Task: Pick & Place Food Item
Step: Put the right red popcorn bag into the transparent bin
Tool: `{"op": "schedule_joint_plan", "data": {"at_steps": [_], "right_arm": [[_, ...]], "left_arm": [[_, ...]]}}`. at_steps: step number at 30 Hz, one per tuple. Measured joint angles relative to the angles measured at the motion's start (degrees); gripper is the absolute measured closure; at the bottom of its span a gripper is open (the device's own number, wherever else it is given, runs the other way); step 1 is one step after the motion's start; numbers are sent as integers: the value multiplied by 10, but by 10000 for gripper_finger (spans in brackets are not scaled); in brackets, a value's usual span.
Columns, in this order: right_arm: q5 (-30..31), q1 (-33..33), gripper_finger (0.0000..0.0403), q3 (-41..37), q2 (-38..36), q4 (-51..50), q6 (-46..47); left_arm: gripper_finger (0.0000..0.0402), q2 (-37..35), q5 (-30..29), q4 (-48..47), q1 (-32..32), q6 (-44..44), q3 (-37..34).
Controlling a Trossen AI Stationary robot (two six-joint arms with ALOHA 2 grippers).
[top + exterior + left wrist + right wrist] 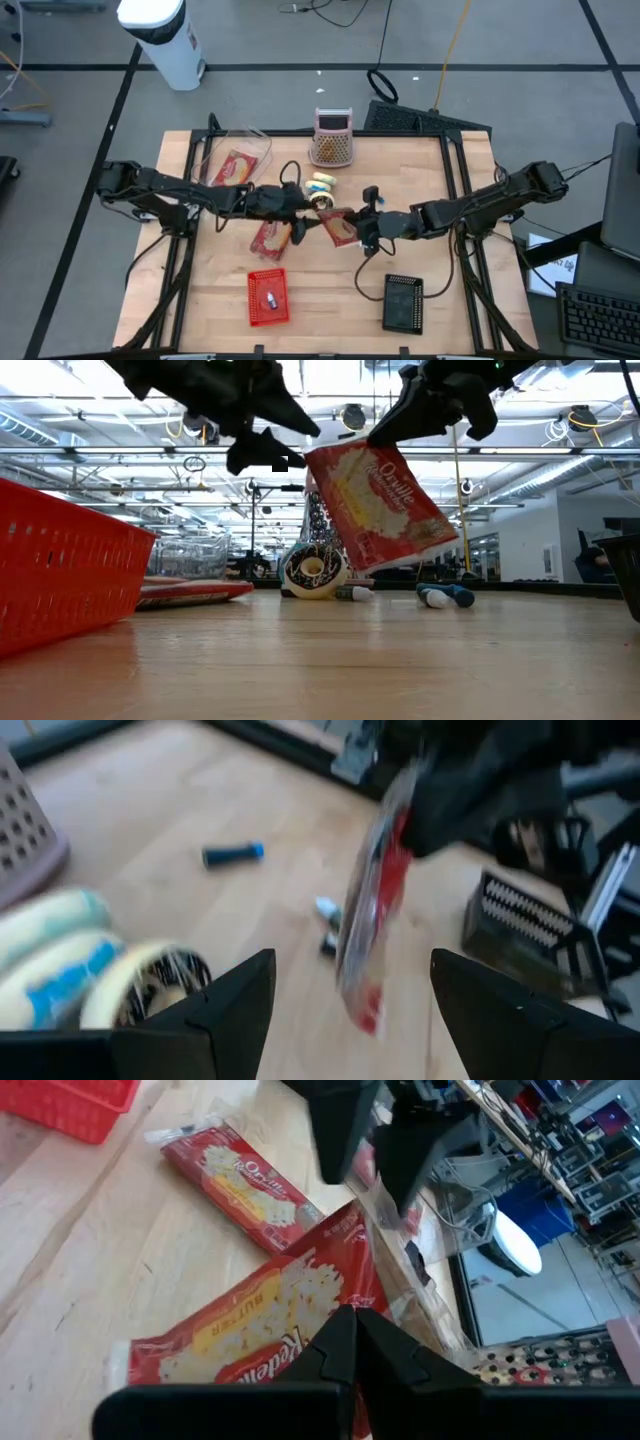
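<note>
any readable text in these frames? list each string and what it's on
"BUTTER" and, cut off, "Reden": on the popcorn bag held in the right gripper.
"Orville", partly hidden: on the same bag in the low view.
"Orville": on the second popcorn bag lying on the table.
Nothing else legible.

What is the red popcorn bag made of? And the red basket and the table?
The popcorn bag, pinched by the shut right gripper, looks like thin, glossy plastic film: it shines and crinkles. The red basket seems to be hard moulded plastic, with slotted walls and an even colour. The table looks like pale wood, smooth and faintly shiny, with visible plank lines.
</note>
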Motion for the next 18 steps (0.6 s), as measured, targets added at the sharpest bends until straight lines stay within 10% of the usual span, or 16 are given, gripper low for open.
{"op": "schedule_joint_plan", "data": {"at_steps": [18], "right_arm": [[-49, 3, 403, 0, 0, 70, -25]], "left_arm": [[133, 10, 36, 37, 16, 57, 0]]}}
